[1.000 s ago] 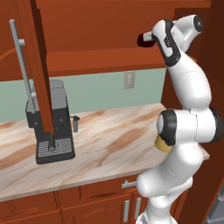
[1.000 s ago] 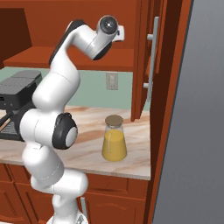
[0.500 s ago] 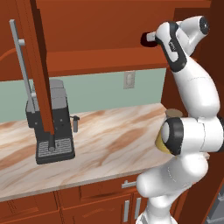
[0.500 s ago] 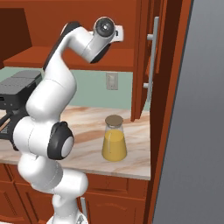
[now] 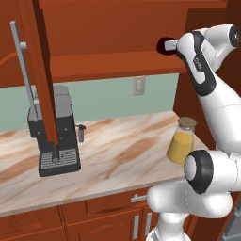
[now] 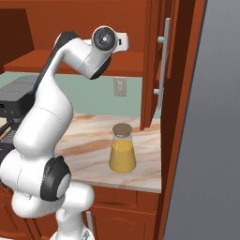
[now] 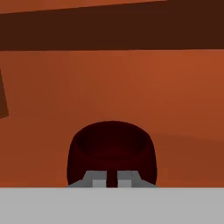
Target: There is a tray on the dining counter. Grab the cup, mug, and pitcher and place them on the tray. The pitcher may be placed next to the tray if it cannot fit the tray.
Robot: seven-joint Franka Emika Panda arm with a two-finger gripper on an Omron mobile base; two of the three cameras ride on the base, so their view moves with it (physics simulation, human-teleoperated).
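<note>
Wooden cabinet, gripper (image 7: 112, 181) clamped on mug (image 7: 111, 151)

A dark red mug (image 7: 111, 151), orange liquid in the tan-lidded pitcher (image 6: 123, 150), beige-brown marbled counter (image 5: 117, 155).

No writing, label, brand, number or sign can be read anywhere: the black and grey coffee machine (image 5: 54, 129), the clear glass pitcher of orange liquid (image 6: 122, 149) and the reddish-brown wooden cabinets (image 5: 108, 33) are all plain.
</note>
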